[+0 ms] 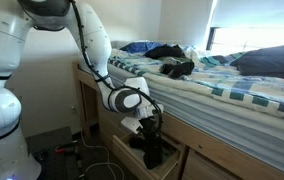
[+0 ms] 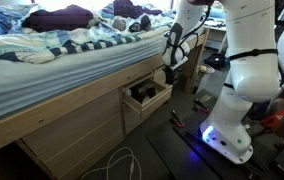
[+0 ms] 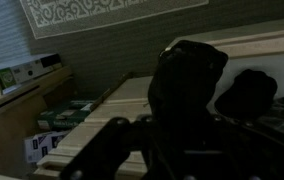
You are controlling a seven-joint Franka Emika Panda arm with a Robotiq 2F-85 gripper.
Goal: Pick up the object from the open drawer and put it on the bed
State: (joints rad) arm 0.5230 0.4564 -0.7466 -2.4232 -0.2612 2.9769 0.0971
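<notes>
Holding the claw [image 1: 150,128] low over the open drawer [image 2: 154,103] in the bed frame. It is clamped. Above the drawer, held in the claw, a black object [image 1: 154,152], not yet on the bed [image 2: 52,45].

Black rounded object [image 3: 187,80] inside open drawer [image 2: 148,108], below bed [image 2: 52,75] mattress.
</notes>
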